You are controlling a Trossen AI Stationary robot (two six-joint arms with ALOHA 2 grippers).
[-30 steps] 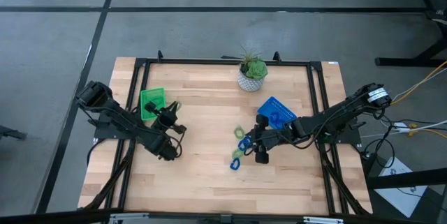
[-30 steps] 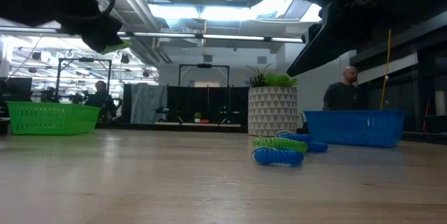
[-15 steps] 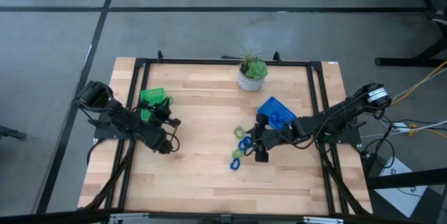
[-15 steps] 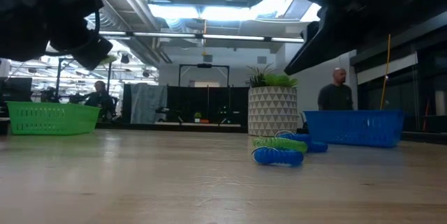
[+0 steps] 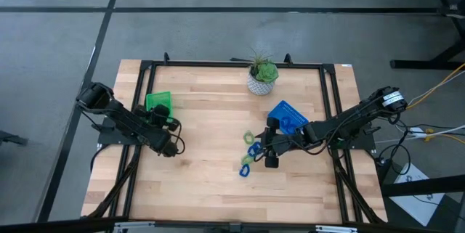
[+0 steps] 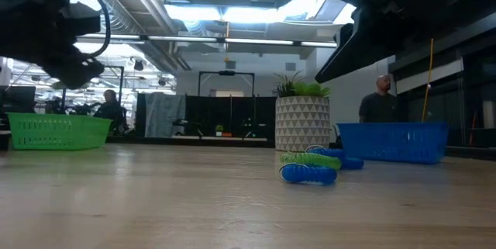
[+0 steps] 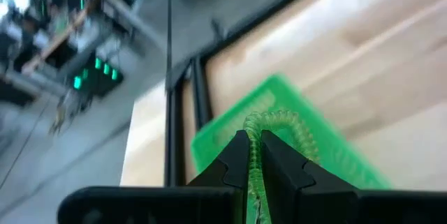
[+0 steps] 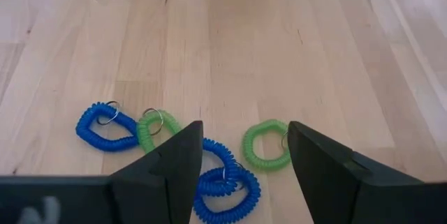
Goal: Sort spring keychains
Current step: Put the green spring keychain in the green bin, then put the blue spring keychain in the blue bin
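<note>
Wooden table (image 5: 218, 182), left gripper (image 7: 254, 155) clamping green keychain (image 7: 276, 128) above green tray (image 7: 328, 147), right gripper (image 8: 241, 158) half open

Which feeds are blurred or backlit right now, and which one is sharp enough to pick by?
Left wrist view: motion-smeared, green tray soft, only the held green keychain fairly crisp. Low view: ceiling lights glare, arms read as black silhouettes. Right wrist view: sharp, evenly lit, the blue keychains and their rings clear.
</note>
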